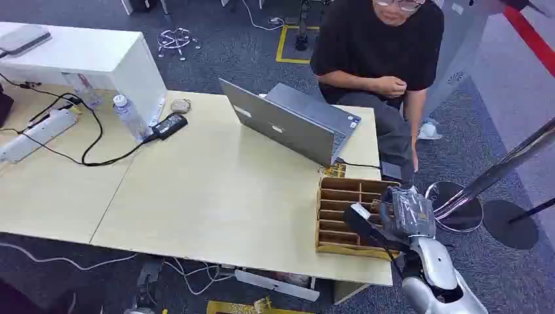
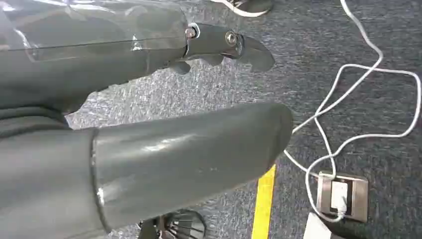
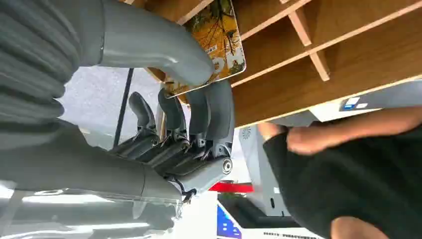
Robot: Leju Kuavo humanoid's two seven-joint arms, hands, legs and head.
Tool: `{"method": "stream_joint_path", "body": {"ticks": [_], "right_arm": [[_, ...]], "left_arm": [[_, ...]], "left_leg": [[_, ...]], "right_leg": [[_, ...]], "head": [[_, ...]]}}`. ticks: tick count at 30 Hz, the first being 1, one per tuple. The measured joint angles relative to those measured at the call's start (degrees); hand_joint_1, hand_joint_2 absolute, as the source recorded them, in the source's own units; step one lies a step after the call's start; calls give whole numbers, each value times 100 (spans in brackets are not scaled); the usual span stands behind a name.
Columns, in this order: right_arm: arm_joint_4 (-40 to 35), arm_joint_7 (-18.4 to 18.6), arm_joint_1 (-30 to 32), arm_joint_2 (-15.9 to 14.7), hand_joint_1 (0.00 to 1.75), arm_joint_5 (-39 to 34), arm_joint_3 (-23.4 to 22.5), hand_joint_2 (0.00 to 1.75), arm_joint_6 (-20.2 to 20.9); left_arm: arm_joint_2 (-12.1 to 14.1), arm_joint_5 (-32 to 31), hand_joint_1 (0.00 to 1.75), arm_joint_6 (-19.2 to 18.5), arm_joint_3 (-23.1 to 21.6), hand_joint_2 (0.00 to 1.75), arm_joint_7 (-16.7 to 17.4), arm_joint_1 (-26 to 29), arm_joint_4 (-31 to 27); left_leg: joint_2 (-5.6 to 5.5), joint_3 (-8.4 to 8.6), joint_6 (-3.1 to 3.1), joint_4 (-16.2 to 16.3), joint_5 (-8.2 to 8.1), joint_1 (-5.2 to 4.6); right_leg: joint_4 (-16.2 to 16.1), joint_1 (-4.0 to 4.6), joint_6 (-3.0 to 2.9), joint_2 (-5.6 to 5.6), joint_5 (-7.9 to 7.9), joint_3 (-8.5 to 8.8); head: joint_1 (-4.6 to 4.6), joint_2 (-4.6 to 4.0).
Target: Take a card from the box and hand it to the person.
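Note:
A wooden box [image 1: 339, 196] with several slots stands at the table's right front corner. My right hand [image 1: 407, 216] is over its right side. In the right wrist view the thumb and fingers of that hand [image 3: 199, 99] pinch the edge of a yellow printed card [image 3: 222, 42], which lies against the box's wooden dividers [image 3: 348, 64]. A person in a black shirt [image 1: 379, 39] sits behind the table on the far right, and their hand [image 3: 308, 139] is close beyond the box. My left hand [image 2: 149, 149] hangs over the carpet, fingers apart and holding nothing.
An open grey laptop [image 1: 288, 121] stands just behind the box. A water bottle [image 1: 129, 116], a charger and a power strip [image 1: 36, 134] with cables lie at the table's left. A chrome stand [image 1: 497, 170] rises to the right of the table. Below my left hand are white cables [image 2: 348, 99] and a floor socket [image 2: 343, 194].

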Motion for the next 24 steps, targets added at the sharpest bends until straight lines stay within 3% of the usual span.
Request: {"method": "stream_joint_path", "body": {"ticks": [4,6,13,18,24], "right_arm": [[0,-2,-19,0,126,-20,4,175,63],[0,-7,-24,0,106,-39,4,175,87],[4,-20,-23,2,70,-90,24,175,199],[13,-20,-34,2,75,-103,33,175,201],[17,-17,-54,2,96,-103,70,175,197]], "left_arm": [[-11,-52,0,18,0,0,-61,12,0],[-17,-66,0,33,0,0,-94,21,0],[-42,-81,0,55,0,0,-125,68,0],[-59,-83,0,61,0,0,-122,70,0],[-63,-83,0,52,0,0,-98,70,0]], "left_leg": [[1,1,0,0,0,0],[1,2,0,0,0,0],[0,0,0,1,0,0],[0,-1,0,0,0,0],[0,0,0,0,0,0]], "right_leg": [[0,0,0,1,0,1],[0,0,0,1,0,1],[0,0,0,0,0,0],[0,0,0,0,0,0],[0,0,0,0,0,1]], "head": [[0,0],[0,0],[0,0],[0,0],[0,0]]}}
